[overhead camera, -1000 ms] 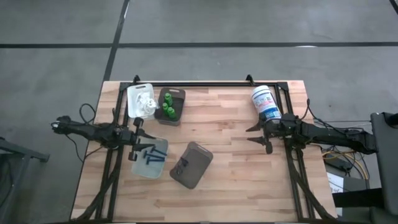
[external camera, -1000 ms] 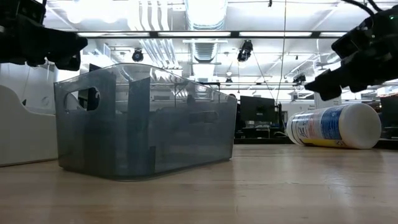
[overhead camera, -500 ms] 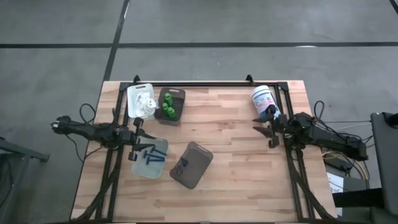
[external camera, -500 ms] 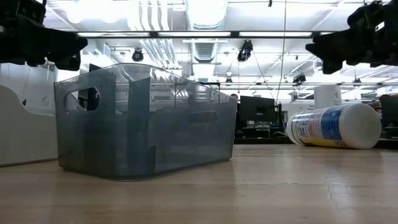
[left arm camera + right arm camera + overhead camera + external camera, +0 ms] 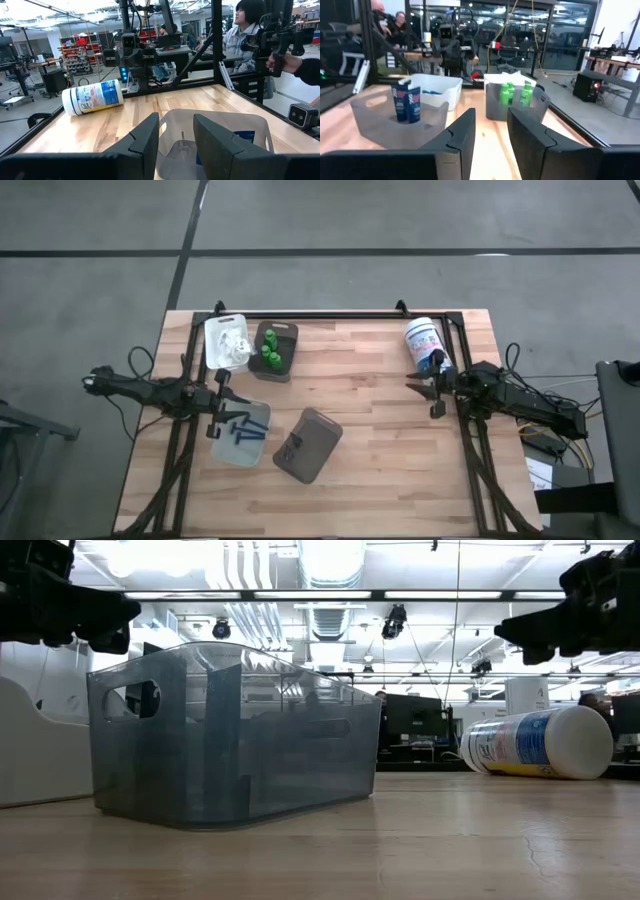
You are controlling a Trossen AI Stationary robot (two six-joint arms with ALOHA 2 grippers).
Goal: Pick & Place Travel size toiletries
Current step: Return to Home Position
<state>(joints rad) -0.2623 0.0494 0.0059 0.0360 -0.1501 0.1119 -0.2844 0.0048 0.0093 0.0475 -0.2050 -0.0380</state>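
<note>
Green bottles [image 5: 271,353] stand upright w/ caps up in dark bin [image 5: 289,332]

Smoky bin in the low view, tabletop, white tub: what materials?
The smoky bin is likely moulded plastic, tinted and translucent: the room shows through its slightly shiny walls. The tabletop looks like butcher-block wood with a matte finish: pale planks with visible joint lines. The white tub is probably smooth plastic with a printed blue label.

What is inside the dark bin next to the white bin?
Several green bottles stand inside the dark bin. The floor around them is bare and can be seen.
</note>
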